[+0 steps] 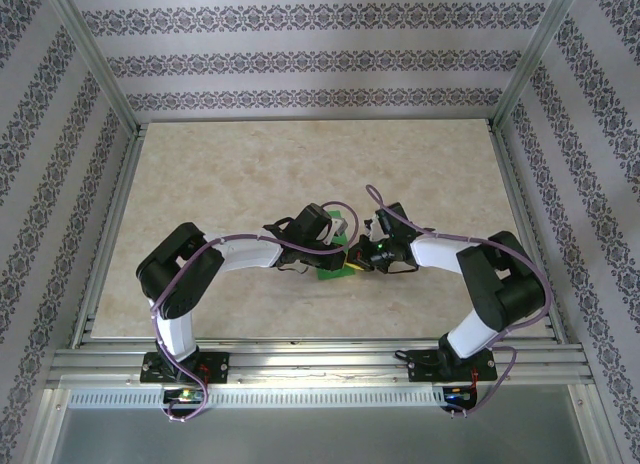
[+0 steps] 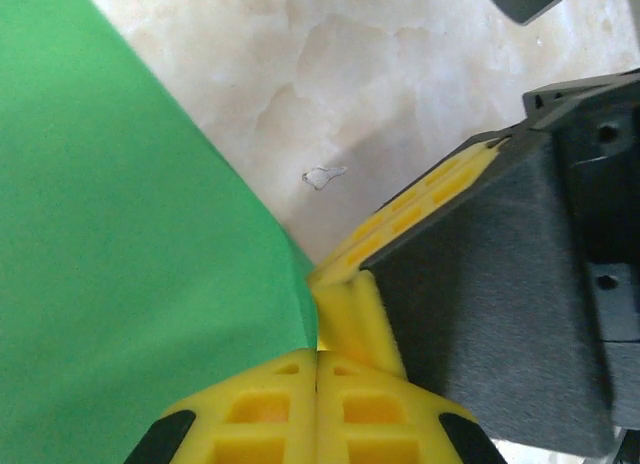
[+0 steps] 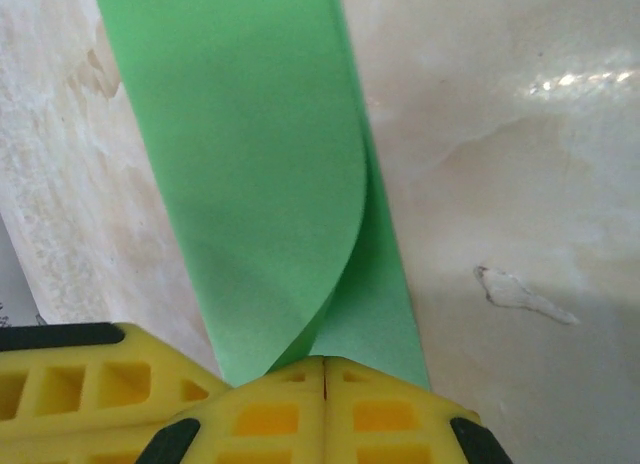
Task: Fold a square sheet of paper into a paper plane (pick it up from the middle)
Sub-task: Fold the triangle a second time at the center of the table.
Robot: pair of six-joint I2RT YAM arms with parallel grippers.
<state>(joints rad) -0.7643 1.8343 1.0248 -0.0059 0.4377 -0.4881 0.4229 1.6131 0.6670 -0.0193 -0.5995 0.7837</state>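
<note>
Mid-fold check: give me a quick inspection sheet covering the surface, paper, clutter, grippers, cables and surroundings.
Surface: beige marbled table, glossy.
Job's things: green paper at the table's centre between the grippers, folded into a strip with one layer curling up.
Clutter: one small whitish fleck on the table beside the paper.
Grippers: right gripper shut on the strip's end; left gripper has its fingers together at a paper corner, pinch unclear.
Cables: purple cables looped along both arms.
Surroundings: patterned walls and aluminium frame rails.
</note>
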